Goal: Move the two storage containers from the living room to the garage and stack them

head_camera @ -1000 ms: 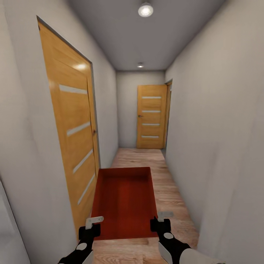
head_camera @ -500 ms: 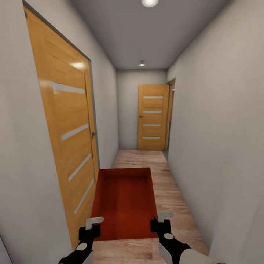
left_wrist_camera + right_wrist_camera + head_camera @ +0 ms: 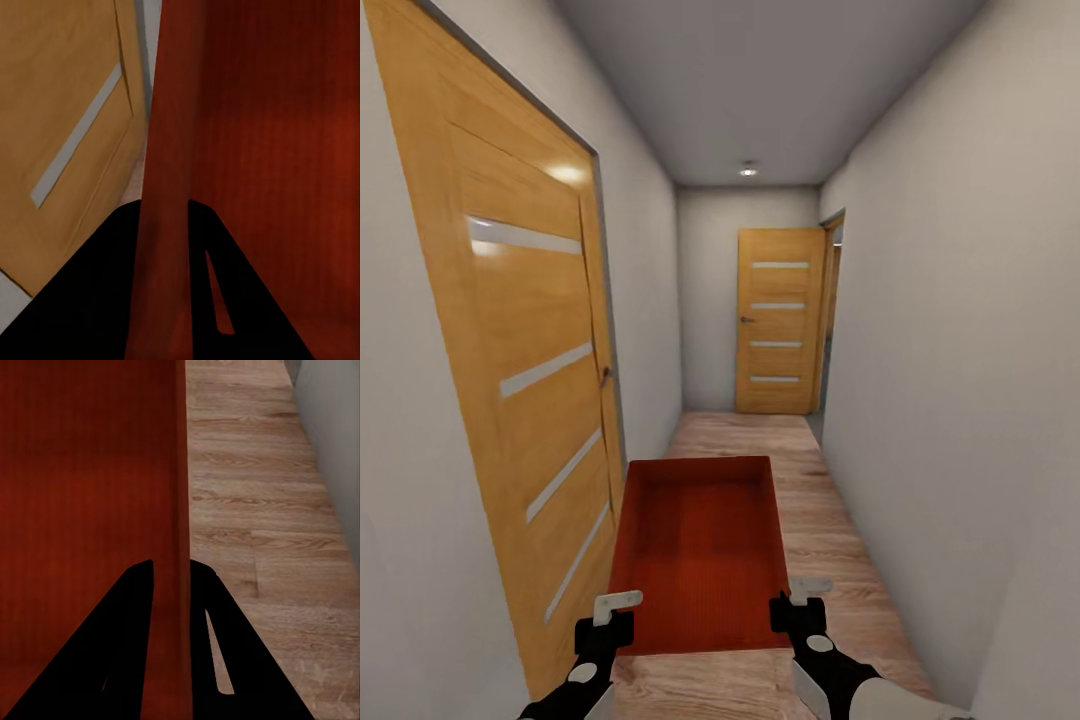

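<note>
left gripper (image 3: 618, 603) clamped on left wall of one storage container (image 3: 703, 548), held at 12 o'clock | right gripper (image 3: 803, 592) clamped on its right wall | two doors: near door (image 3: 525, 400) close at 10 o'clock, far door (image 3: 777, 320) at 12 | wood floor (image 3: 830, 560) open at 1 o'clock

Layout relative to the storage container (image 3: 700, 550): it was held above the hallway floor (image 3: 830, 540), ahead of the robot. The left end effector (image 3: 618, 601) straddled its left wall near the near corner, the right end effector (image 3: 802, 590) its right wall. A side door (image 3: 525, 380) stood just left of the container; a far door (image 3: 778, 320) stood well beyond it.
</note>
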Controlling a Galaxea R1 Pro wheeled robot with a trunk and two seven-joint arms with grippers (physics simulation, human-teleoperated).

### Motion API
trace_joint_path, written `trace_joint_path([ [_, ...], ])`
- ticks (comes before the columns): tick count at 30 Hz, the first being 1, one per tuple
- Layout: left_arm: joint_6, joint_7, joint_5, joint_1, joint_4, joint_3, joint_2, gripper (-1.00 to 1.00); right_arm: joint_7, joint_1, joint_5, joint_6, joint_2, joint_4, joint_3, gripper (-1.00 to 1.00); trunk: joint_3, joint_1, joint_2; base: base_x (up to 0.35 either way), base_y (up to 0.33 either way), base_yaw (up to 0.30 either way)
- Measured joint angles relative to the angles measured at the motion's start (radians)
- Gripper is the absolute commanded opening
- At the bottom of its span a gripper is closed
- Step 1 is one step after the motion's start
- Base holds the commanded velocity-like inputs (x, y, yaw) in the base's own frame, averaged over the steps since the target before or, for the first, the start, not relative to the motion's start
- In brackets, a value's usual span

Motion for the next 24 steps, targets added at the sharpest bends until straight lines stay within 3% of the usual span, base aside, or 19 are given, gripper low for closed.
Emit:
trace_joint_path([
  [6,-0.001,0.0,0.001,0.0,0.0,0.0,0.0,-1.0,-0.001,0.0,0.001,0.0,0.0,0.0,0.001,-1.0,0.0,0.0,0.0,0.323,0.0,-0.108],
  [24,-0.001,0.0,0.001,0.0,0.0,0.0,0.0,-1.0,-0.001,0.0,0.001,0.0,0.0,0.0,0.0,-1.0,0.0,0.0,0.0,0.323,0.0,-0.003],
])
